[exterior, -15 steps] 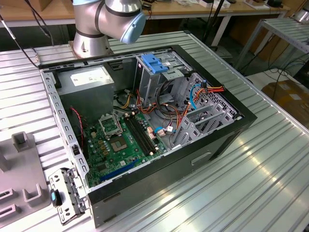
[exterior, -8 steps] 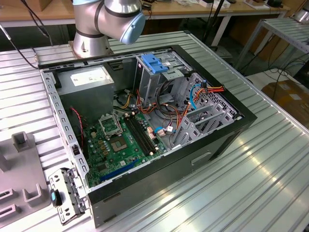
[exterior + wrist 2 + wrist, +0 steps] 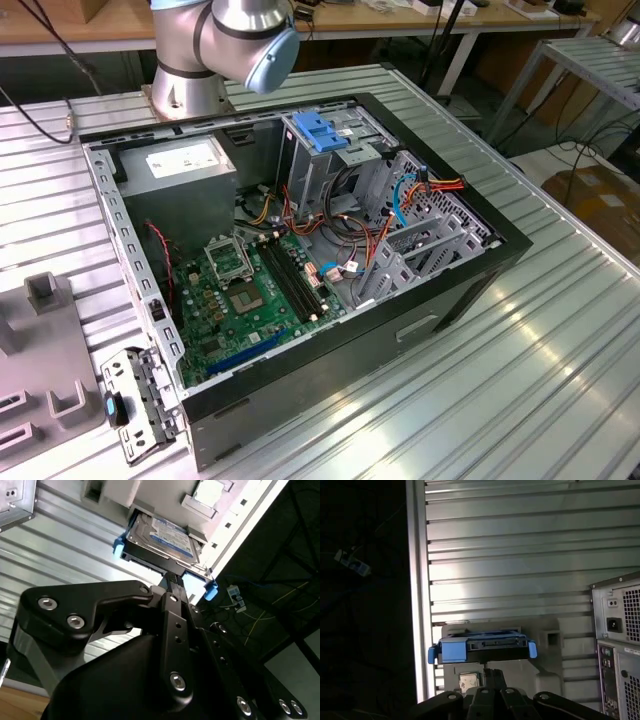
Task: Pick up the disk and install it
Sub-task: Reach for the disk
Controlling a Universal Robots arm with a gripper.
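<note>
Case [image 3: 330, 372]: open, flat on the ribbed table [image 3: 560, 380].
Arm [image 3: 230, 40]: base at the far edge, behind the case.
Power supply [image 3: 185, 185]: inside, far corner, the exterior view's left.
Board [image 3: 230, 300]: green, near end.
Blue plate [image 3: 318, 130]: atop the far cage [image 3: 335, 175].

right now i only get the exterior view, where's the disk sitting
Observer: In both wrist views the disk sits in a pale holder on the ribbed table.
Operator: ok and how close is the claw
Observer: In the second wrist view the claw is in line with the disk's near edge, about midway along it. It is not touching, but I cannot tell how far off it is.
Operator: where's the pc from there
Observer: In the first wrist view the computer case stands on the same table with its rear panel facing the camera, beside the holder and apart from it.
</note>
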